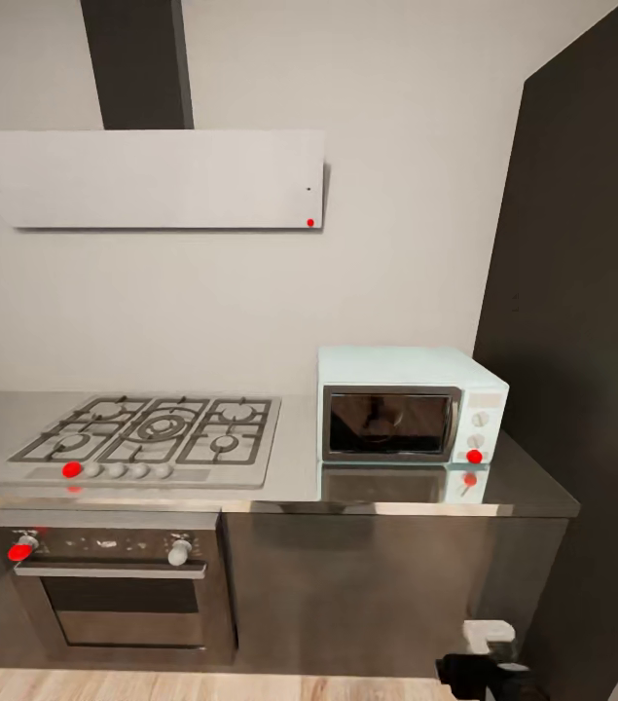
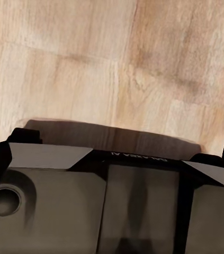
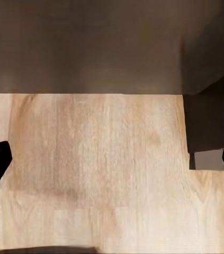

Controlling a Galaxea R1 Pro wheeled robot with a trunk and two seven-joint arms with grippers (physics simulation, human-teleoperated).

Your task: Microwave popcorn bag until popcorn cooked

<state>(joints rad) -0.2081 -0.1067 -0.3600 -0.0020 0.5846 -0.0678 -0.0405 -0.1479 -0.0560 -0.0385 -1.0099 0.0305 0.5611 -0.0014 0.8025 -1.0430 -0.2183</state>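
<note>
The job looks well along: the microwave [image 1: 412,406] sits shut on the countertop [image 1: 299,458] beside the stove [image 1: 153,433], I can't spot the popcorn bag, and both grippers hang over the wood floor [image 3: 106,159], holding nothing, apparently open.

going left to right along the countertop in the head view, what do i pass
gas hob → bare stretch of countertop → microwave → dark tall panel at the far right
</note>
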